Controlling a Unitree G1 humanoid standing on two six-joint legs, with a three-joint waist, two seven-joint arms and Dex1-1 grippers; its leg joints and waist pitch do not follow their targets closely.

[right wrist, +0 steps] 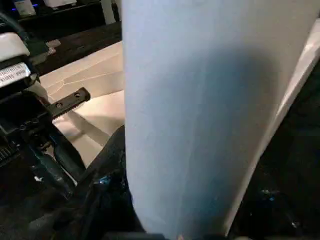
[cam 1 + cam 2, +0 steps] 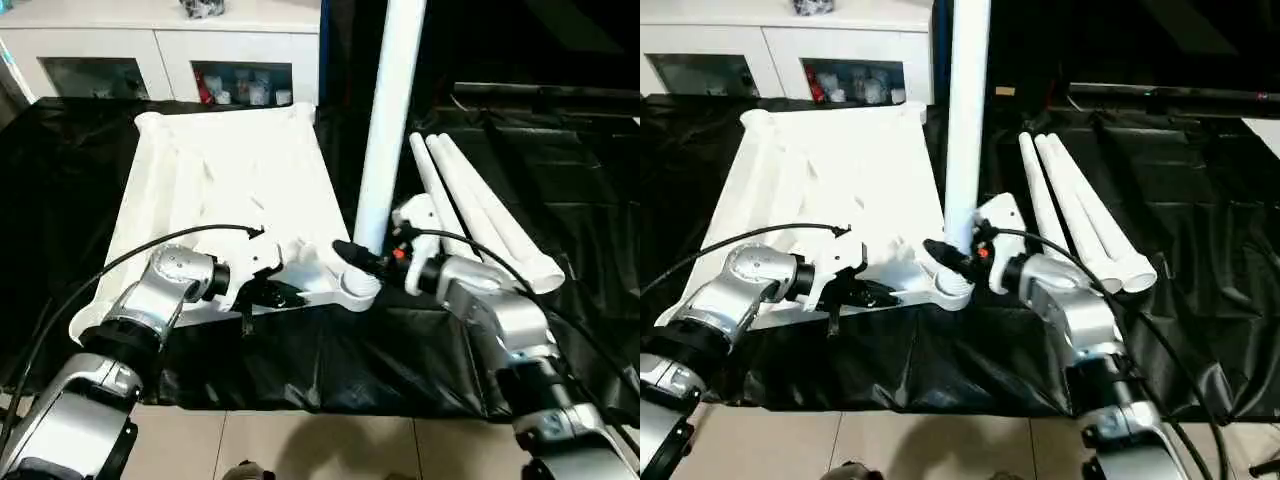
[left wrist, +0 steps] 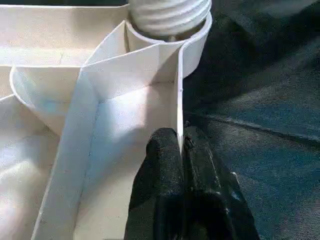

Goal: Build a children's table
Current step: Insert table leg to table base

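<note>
Black sheet [image 2: 300, 370] under table top [image 2: 230, 170]

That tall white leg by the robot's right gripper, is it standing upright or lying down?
Upright: the leg rises vertically from the tabletop's corner socket, unlike the three spare legs lying flat.

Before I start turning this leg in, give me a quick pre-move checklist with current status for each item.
1. Left claw clamped on the tabletop rim near the corner: ok.
2. Right claw around the standing leg near its base: ok; how firmly it grips: cannot tell.
3. Leg's threaded end sitting in the corner socket: ok.
4. Leg upright: roughly ok; leans slightly in the head views.
5. Thread fully seated: cannot tell.
6. Three spare legs lying apart on the robot's right: ok.
</note>
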